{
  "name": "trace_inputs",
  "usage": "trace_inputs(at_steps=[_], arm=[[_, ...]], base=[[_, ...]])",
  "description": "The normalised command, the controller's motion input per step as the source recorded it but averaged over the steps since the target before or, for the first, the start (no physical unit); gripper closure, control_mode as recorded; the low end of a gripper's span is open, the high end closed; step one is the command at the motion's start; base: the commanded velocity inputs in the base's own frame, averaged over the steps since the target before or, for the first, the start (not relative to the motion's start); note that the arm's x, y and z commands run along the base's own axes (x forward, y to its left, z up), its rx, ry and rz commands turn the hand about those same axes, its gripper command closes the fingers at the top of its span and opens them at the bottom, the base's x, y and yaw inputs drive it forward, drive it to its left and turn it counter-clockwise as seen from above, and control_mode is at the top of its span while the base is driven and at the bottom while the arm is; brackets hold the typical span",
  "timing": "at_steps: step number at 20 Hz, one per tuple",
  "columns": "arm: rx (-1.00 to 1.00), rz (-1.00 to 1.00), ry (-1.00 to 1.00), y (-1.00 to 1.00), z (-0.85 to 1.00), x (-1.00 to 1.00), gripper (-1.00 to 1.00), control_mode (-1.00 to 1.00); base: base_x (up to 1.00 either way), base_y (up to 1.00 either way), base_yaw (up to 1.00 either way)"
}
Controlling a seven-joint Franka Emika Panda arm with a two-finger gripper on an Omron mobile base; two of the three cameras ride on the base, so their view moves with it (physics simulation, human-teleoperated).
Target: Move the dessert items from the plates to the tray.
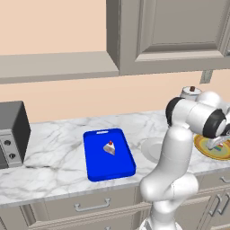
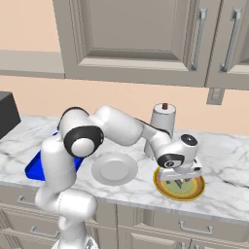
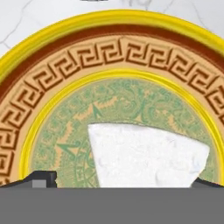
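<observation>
The white-pink cake wedge with a red cherry (image 1: 109, 148) lies on the blue tray (image 1: 99, 166). The pale plate (image 2: 115, 169) beside the tray holds nothing. To its right is the yellow-orange plate (image 2: 168, 190) with a greenish centre (image 3: 65, 131). On it lies the layered wedge (image 2: 183, 183), whose white top (image 3: 144, 153) shows from above in the hand view. My gripper (image 2: 182, 178) hangs low over this plate, open, with one dark fingertip (image 3: 41, 179) on each side of the wedge. I cannot tell whether they touch it.
A dark grey appliance (image 1: 11, 134) stands at the counter's left end. A white canister with a dark knob (image 2: 163, 121) stands behind the plates by the wall. Wall cabinets hang above. The counter's front edge runs just before the plates.
</observation>
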Motion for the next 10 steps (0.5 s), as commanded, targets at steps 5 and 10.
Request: trace_inputs(at_steps=[5,10], arm=[[0.0,0.0,0.0,0.0,-0.03,0.07,1.0,-1.0],[0.0,0.0,0.0,0.0,0.0,0.0,1.0,-1.0]], base=[[0.0,0.0,0.0],[0.0,0.0,0.0]])
